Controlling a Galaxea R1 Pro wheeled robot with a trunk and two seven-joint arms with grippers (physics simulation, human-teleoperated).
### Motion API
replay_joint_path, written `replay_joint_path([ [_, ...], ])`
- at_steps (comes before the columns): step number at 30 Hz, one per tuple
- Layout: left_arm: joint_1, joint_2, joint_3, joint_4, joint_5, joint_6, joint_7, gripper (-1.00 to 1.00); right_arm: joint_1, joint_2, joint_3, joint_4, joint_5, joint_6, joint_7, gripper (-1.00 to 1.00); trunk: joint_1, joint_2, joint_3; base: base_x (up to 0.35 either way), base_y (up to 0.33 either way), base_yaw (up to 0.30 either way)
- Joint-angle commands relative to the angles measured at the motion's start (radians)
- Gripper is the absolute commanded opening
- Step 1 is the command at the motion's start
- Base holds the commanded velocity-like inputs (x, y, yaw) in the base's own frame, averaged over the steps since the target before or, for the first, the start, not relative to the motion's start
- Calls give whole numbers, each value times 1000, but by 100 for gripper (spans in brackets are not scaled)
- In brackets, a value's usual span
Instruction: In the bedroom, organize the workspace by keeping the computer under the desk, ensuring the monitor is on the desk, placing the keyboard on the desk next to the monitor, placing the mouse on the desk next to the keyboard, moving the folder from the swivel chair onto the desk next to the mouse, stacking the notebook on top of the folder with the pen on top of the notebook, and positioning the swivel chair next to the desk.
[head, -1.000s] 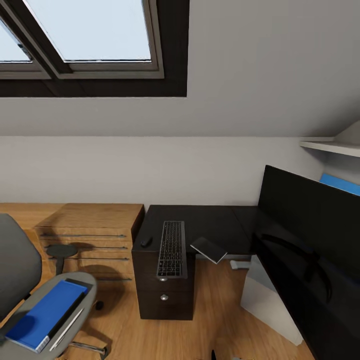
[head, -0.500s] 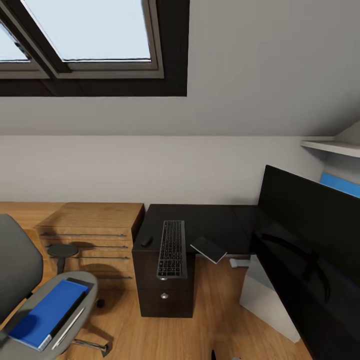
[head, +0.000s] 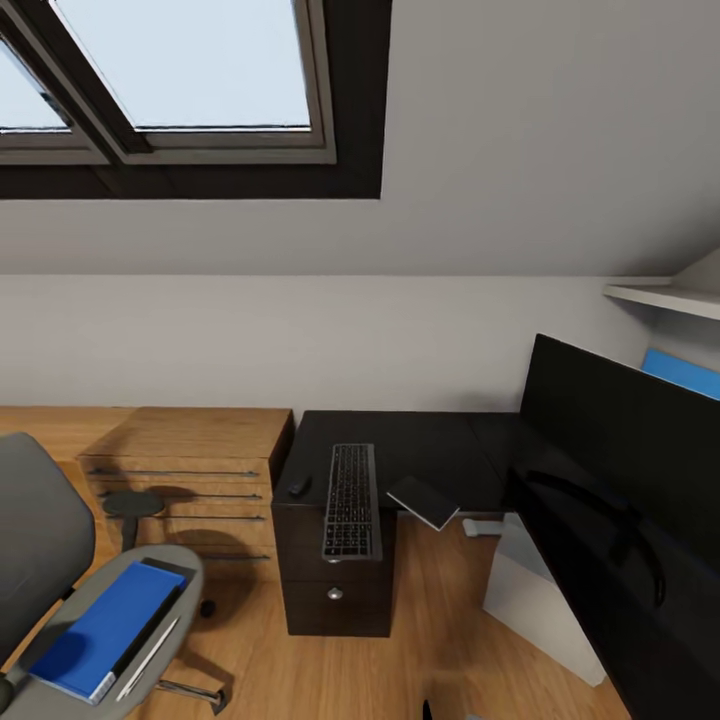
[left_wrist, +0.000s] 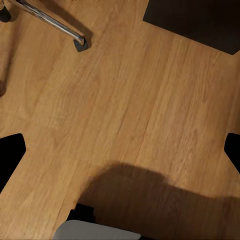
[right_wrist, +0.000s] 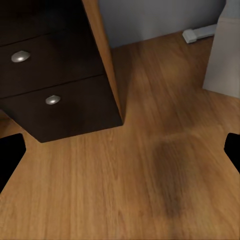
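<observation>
Head view: folder (head: 100, 630) on swivel chair (head: 60, 580).

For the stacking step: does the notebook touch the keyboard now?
Apart. The head view shows bare black desk between the keyboard and the notebook.

The head camera has shifted slightly; nothing in the room has moved

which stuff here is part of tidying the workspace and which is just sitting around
Part of the job:
- glossy black desk
- slim silver-grey keyboard
- small dark mouse
- thin grey notebook
- wide black monitor
- light-grey computer tower
- grey swivel chair
- bright-blue folder
- white pen

Just there:
- light wooden drawer chest
- skylight window
- white wall shelf
</observation>
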Motion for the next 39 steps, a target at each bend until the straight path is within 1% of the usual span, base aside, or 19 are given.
replay_joint_path([
  [1, 0, 0, -1, -1, 10, 1, 3, 100, -1, 0, 9, 1, -6, -3, -4, 100, -4, 6, 2, 0, 43, 0],
  [7, 0, 0, -2, -1, 10, 1, 3, 100, -1, 0, 8, 1, -6, -3, -4, 100, -27, 48, 21, 0, 20, 0],
  [17, 0, 0, -2, -2, 10, -4, 3, 100, -1, 0, 8, 1, -7, -3, -5, 100, -27, 48, 21, 0, 3, -6],
  [21, 0, 0, -2, -2, 10, -22, 3, 100, -1, 0, 9, 1, -6, -3, -5, 100, -27, 48, 24, 0, 0, -111],
  [27, 0, 0, -1, -1, 11, -71, 3, 100, -1, 0, 9, 1, -6, -3, -4, 100, -27, 48, 28, 0, 0, -138],
  [39, 0, 2, -2, 24, 10, -91, 3, 100, -1, -2, 9, 0, -5, -3, -3, 100, -27, 48, 29, 0, 0, -26],
])
